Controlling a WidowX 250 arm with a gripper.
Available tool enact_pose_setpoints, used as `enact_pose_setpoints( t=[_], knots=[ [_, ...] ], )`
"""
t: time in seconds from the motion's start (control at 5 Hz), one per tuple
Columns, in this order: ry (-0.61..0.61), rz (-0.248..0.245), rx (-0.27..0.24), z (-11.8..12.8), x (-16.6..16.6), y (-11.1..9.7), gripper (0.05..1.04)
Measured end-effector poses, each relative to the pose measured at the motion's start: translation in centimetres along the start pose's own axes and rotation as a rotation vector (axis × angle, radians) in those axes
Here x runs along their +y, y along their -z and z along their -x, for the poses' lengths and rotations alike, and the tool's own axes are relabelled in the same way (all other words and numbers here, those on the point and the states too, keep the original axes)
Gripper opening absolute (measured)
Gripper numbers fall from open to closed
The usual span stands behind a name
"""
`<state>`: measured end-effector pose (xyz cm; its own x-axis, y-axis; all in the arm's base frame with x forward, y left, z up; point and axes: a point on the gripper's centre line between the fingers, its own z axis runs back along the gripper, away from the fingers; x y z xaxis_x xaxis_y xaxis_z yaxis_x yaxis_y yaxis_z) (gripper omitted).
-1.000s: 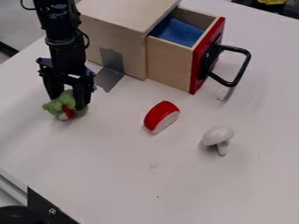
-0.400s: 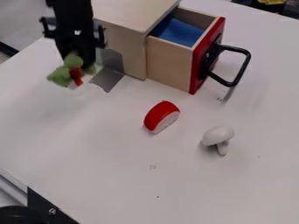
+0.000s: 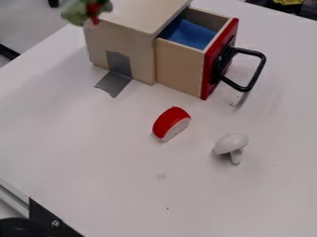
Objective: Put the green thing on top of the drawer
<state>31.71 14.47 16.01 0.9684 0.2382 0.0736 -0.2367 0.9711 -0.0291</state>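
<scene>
1. A pale grey floor (image 3: 28, 25) lies beyond the white table (image 3: 204, 199) at the far left; at the far right edge a yellow thing (image 3: 288, 2) sits among dark ones.
2. The wooden box (image 3: 127, 14) stands at the far side of the table, its drawer (image 3: 180, 65) pulled out to the right – red front, black handle (image 3: 254, 69), blue lining (image 3: 187, 33) inside.
3. The green thing (image 3: 75, 13), with a red part on it, is at the far left, by the left edge of the box top; whether it touches the wood cannot be told.
4. Whether the gripper is spread or pinched together cannot be told.
5. Grey tape (image 3: 114, 84) runs from the box's side onto the table.
6. A red and white toy piece (image 3: 168, 123) lies mid-table, left of a white mushroom (image 3: 231, 143) and apart from it.
7. A black bracket (image 3: 46, 217) is at the near left corner.
</scene>
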Motion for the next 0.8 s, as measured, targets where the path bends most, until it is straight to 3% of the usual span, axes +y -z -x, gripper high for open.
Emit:
enact_pose_setpoints(
  t=[0.2, 0.6, 0.8],
  knots=[
    [-0.025, 0.009, -0.022, -3.3, 0.2, -0.3, 0.329],
    [-0.036, -0.007, 0.020, -6.8, -0.3, 3.1, 0.329],
    [-0.048, 0.026, 0.003, -7.9, -0.6, 3.4, 0.335]
  ],
)
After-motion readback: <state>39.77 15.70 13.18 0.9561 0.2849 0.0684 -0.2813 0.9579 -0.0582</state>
